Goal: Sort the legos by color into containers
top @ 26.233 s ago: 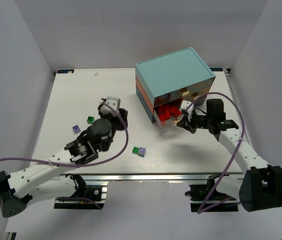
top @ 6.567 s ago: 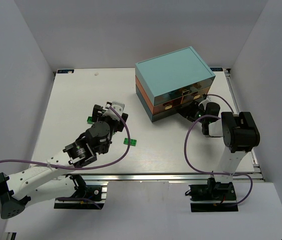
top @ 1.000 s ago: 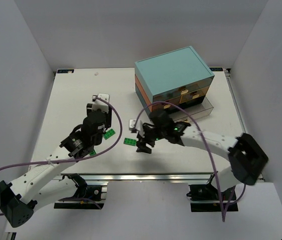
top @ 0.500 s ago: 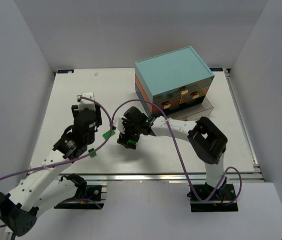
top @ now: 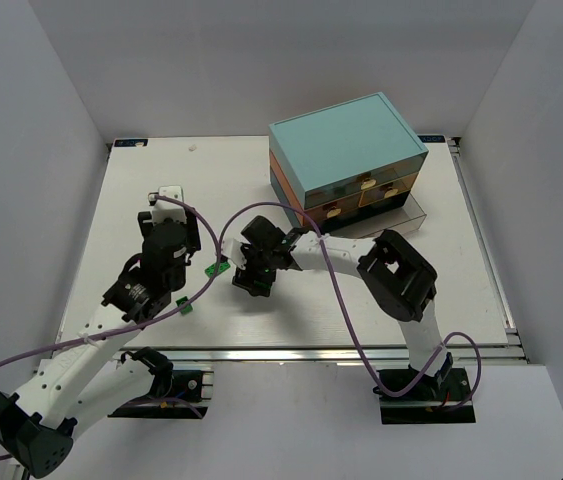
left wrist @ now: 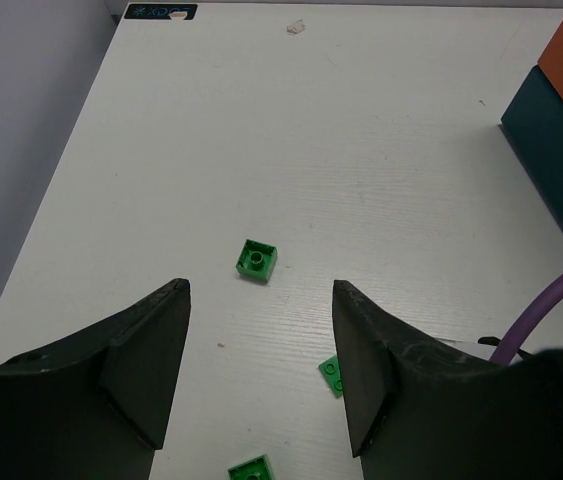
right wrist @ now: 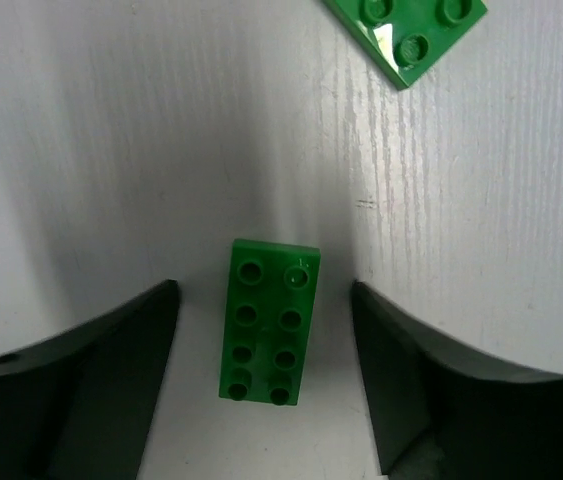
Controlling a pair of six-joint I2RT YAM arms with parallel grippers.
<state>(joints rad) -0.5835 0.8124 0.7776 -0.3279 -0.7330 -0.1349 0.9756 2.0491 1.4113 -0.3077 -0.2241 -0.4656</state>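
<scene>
A green two-by-four lego (right wrist: pixel 266 330) lies flat on the white table between the fingers of my right gripper (right wrist: pixel 263 287), which is open and touches neither side of it. In the top view that gripper (top: pixel 252 279) hides this brick. A green plate (right wrist: pixel 406 30) (top: pixel 216 268) lies just beyond it. My left gripper (left wrist: pixel 261 290) (top: pixel 168 205) hangs open and empty above the table. Below it lies a small green lego (left wrist: pixel 257 260), with another (left wrist: pixel 251 468) (top: pixel 183 307) nearer. The chest of containers (top: pixel 346 150) stands at the back right, its lowest drawer (top: pixel 401 220) pulled out.
The right arm's purple cable (top: pixel 223 238) loops between the two grippers. The chest's orange and dark teal side (left wrist: pixel 561 150) fills the right of the left wrist view. White walls close in the table, and a metal rail (top: pixel 291 352) runs along its near edge.
My right gripper has moved left across the table and now straddles the green two-by-four. My left gripper has drawn back to the left and opened wider.
</scene>
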